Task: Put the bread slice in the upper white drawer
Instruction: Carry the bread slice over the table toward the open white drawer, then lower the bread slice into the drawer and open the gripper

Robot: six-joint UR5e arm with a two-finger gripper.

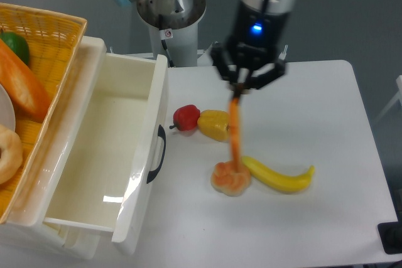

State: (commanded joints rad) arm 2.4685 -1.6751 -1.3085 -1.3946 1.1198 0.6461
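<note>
Hanging edge-on from the closed pincer [239,89], the bread slice [233,131] may swing and strike the drawer [94,155] wall; slipping is possible.

No words or numbers can be read. The only marking is a small white sticker [168,33] with a red mark — on the robot base column [171,14] — too small to make out.

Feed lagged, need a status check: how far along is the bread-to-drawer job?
Done: the bread slice is picked up, hanging edge-on from the gripper, jaws shut on it. In hand: carrying it over the table. Left: reaching the open upper white drawer, which looks empty, and releasing.
</note>
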